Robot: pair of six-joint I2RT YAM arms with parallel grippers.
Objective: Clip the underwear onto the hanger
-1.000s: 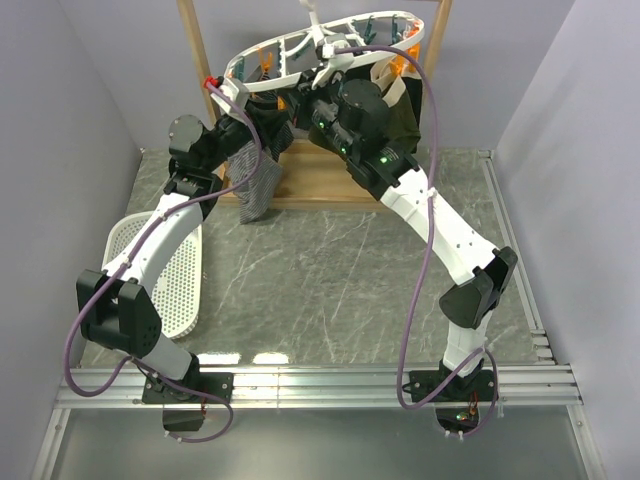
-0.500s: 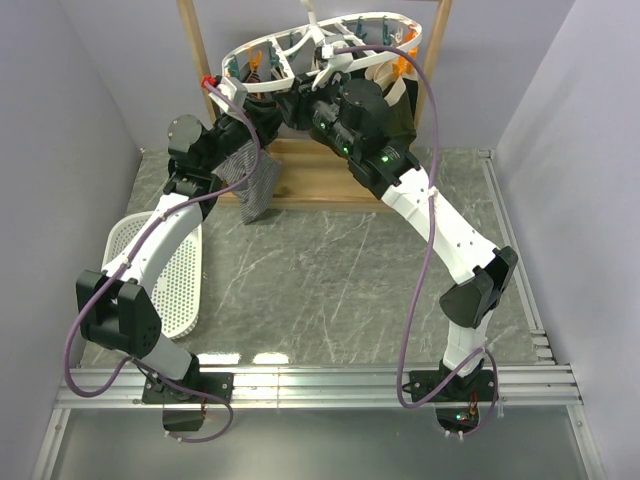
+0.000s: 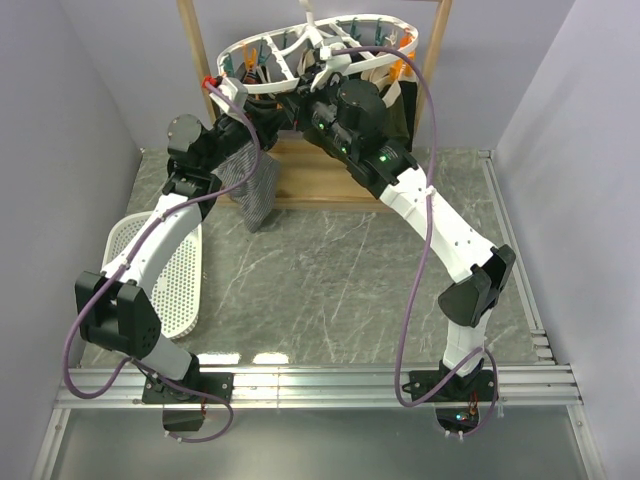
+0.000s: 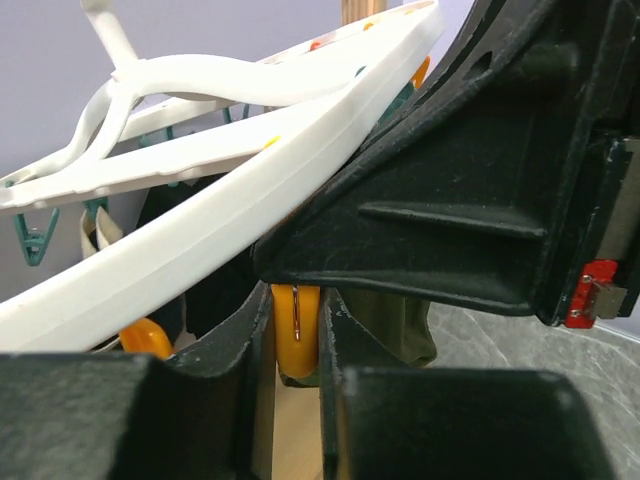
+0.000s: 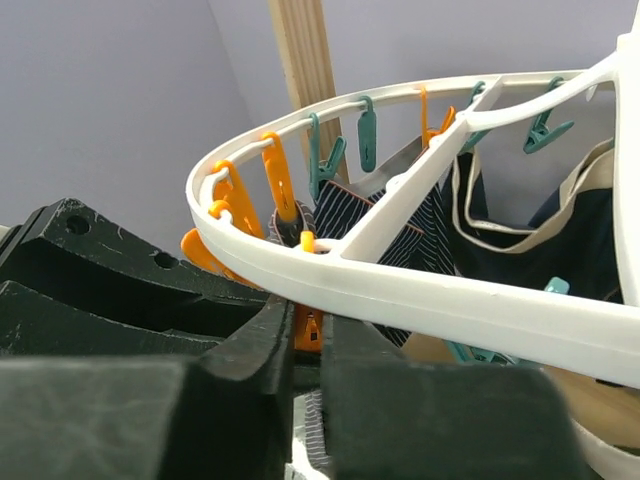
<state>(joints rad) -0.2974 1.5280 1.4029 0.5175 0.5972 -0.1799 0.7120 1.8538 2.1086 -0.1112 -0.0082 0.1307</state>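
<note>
We judge the underwear (image 3: 255, 188), hanging at the far edge, light and limp; grip its waistband. Right gripper (image 5: 305, 352) pinches an orange clip (image 5: 306, 326); left gripper (image 4: 297, 345) jaws: we cannot tell.

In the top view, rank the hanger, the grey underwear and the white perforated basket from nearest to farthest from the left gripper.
From the left gripper, shut on an orange clip:
1. hanger, right at the fingers, overhead.
2. underwear, hanging just below the gripper.
3. white perforated basket, lying at the left side of the table, farthest.
</note>
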